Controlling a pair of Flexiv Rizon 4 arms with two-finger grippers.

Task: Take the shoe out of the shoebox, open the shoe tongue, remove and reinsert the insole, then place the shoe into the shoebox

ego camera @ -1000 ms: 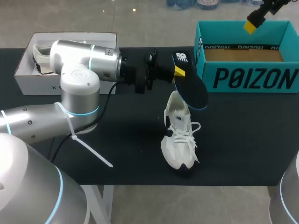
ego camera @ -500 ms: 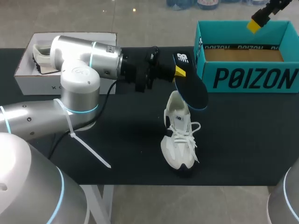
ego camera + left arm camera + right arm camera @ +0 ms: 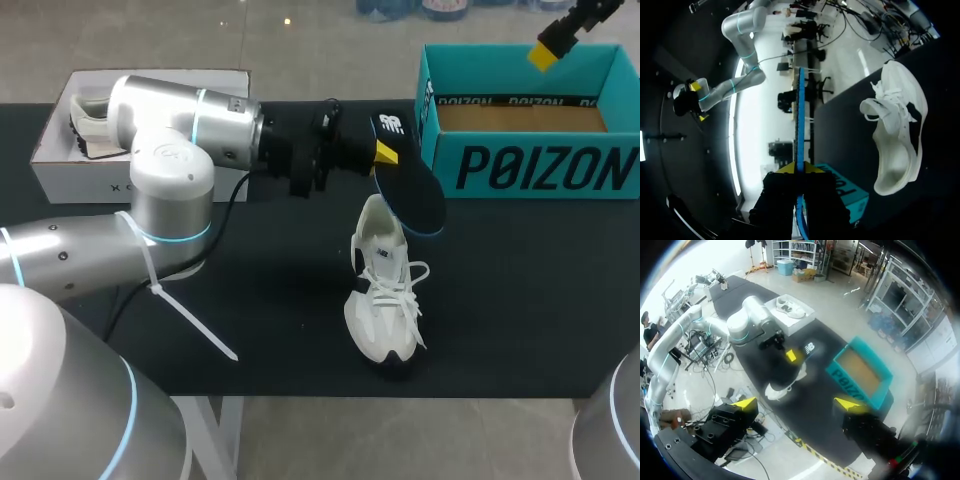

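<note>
- The left gripper had its yellow-tipped fingers clamped from both sides on one long side edge of the dark insole. The left wrist view showed the insole edge-on, a thin blue-rimmed strip running straight out ahead of the fingers.
- Holding it by the side edge left most of the insole free, probably so the far end could lead into the shoe first.
- Seen from above, the insole was held roughly level, well above the white shoe. The two did not touch.
- The shoe stood on its sole on the black table, toe toward the front edge and close to it, leaving little room to push it forward.
- The teal shoebox stood open at the back right, its near wall just beside the insole, so a swing to the right looked cramped. Bare table lay open to the shoe's left.
- The right gripper hung high above the table with its fingers wide apart and nothing between them, well out of the left arm's way.
- A white box holding a second shoe sat at the back left, behind the left arm.
- With the insole out and the shoe not yet boxed, reinsertion appeared to be the step in hand.
</note>
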